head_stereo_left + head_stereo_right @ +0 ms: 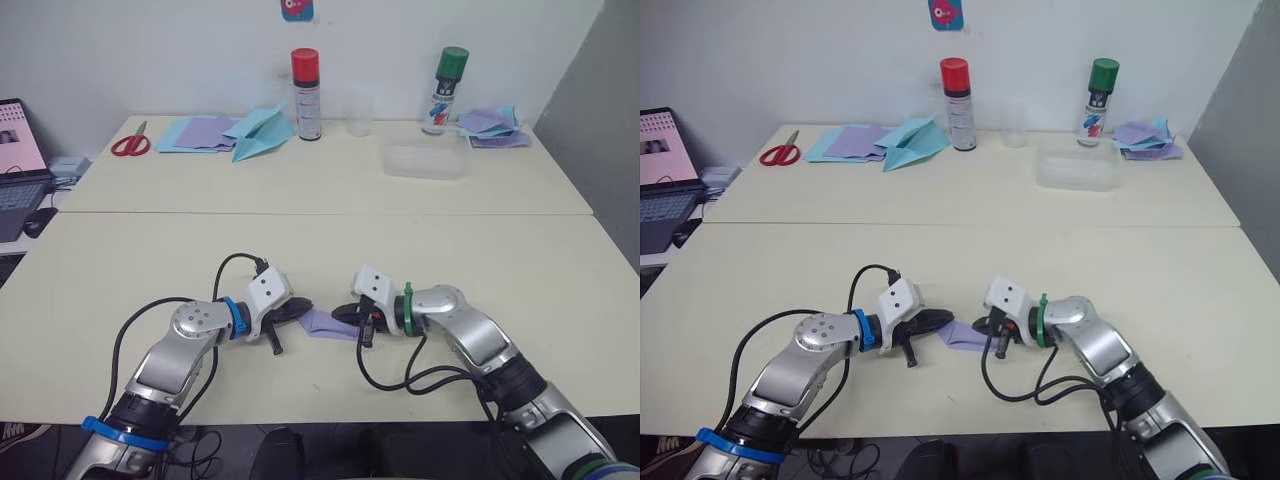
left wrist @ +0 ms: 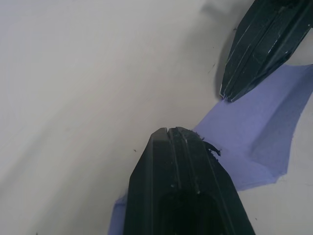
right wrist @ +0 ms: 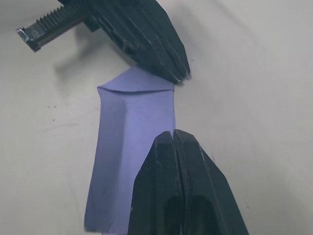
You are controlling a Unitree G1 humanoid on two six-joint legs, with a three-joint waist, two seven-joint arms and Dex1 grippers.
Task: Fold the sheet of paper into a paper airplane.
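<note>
The sheet of paper point(image 1: 322, 323) is lavender and folded into a small narrow creased shape. It lies flat on the front table between my two grippers. My left gripper point(image 1: 303, 310) is shut, with its tip resting on the paper's left end point(image 2: 254, 122). From the other side, my right gripper point(image 1: 340, 316) is also shut, its tip down on the paper's right part point(image 3: 122, 147). The two tips sit only a few centimetres apart. One end of the paper has a folded-over flap with an angled edge.
On the far table are a light-blue paper plane point(image 1: 258, 135), a pile of blue and purple sheets point(image 1: 200, 133), red scissors point(image 1: 130, 145), a red-capped can point(image 1: 306, 95), a green-capped can point(image 1: 445, 90), a clear cup point(image 1: 360, 115), a clear box point(image 1: 425, 160) and more sheets point(image 1: 495, 125). A laptop point(image 1: 15, 170) stands at the left.
</note>
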